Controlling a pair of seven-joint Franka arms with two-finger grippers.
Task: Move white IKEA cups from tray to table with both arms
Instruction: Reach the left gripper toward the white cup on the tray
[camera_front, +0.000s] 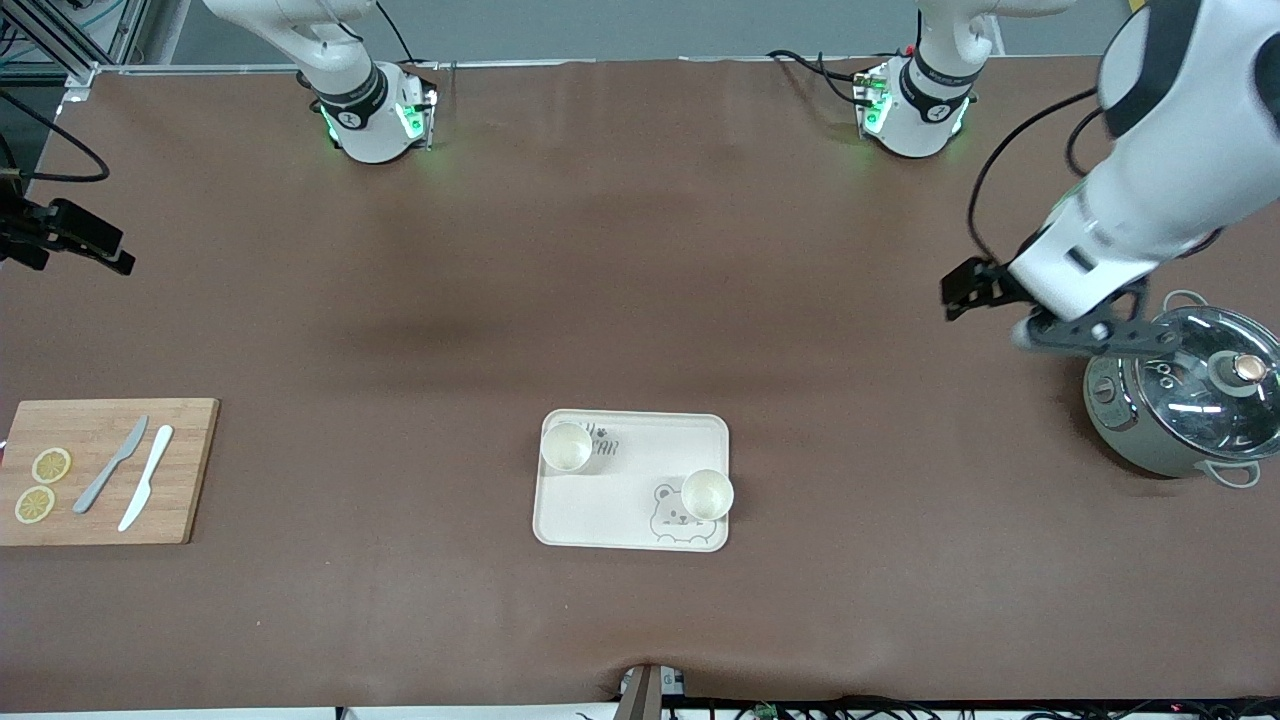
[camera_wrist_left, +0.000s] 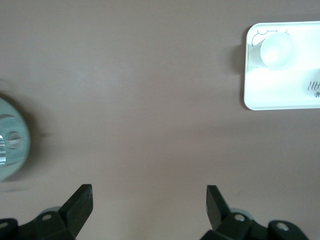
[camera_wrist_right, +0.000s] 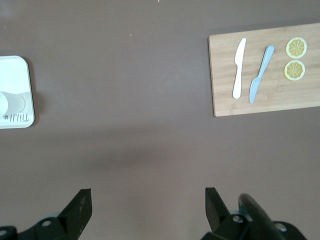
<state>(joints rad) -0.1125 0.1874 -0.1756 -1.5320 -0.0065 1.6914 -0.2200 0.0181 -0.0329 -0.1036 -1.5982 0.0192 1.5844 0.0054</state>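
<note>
Both small off-white tapered cups sit on the cream bear-print tray (camera_front: 632, 480) at lower centre of the front frame: one (camera_front: 566, 446) at its upper corner toward the right arm, the other (camera_front: 707, 494) low toward the left arm.

The left tool (camera_wrist_left: 149, 202), at the frame's right edge over the brown surface (camera_front: 640, 280) beside a grey glass-lidded pot (camera_front: 1180, 404), gapes wide and empty, so that lower cup looks like its pick. The right tool (camera_wrist_right: 148, 205), at the frame's left edge, is spread wide too, holding nothing.

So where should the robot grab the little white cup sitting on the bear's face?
Probably by its round rim, from straight above, one finger inside and one outside. The cup stands upright and open-topped at the edge of the tray, with no handle. The left gripper, open over the bare table, is the likelier one.
</note>
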